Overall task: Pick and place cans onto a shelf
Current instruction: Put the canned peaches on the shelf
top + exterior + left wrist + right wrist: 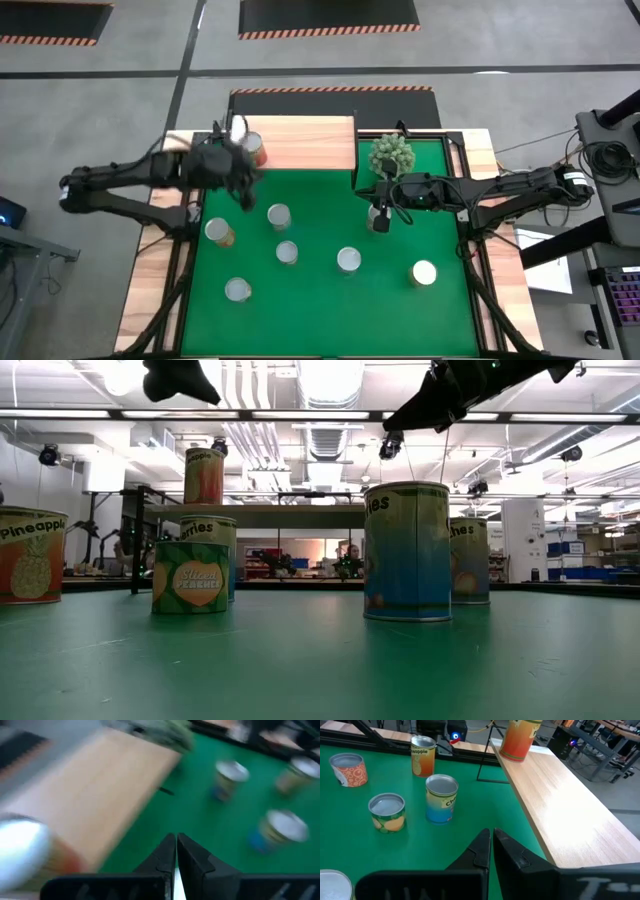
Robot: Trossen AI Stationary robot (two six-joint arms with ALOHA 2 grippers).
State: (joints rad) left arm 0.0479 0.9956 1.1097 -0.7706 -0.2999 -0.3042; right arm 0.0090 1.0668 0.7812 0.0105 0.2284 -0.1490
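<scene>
The wooden shelf [300,142] stands at the far edge of the green mat. One orange can [252,148] stands upright on the shelf's left end; it also shows in the low view [204,475] and the right wrist view [520,737]. Several cans stand upright on the mat, among them a blue one [278,215], a pineapple one [218,232] and one at the near right [424,272]. My left gripper [245,195] is shut and empty [175,855], above the mat just in front of the shelf can. My right gripper [380,215] is shut and empty [491,845], near the shelf's right end.
A spiky green plant [390,152] stands on the mat by the shelf's right end, just beyond my right gripper. The shelf's thin black leg [482,765] stands on the mat. Most of the shelf's board [560,805] is bare wood.
</scene>
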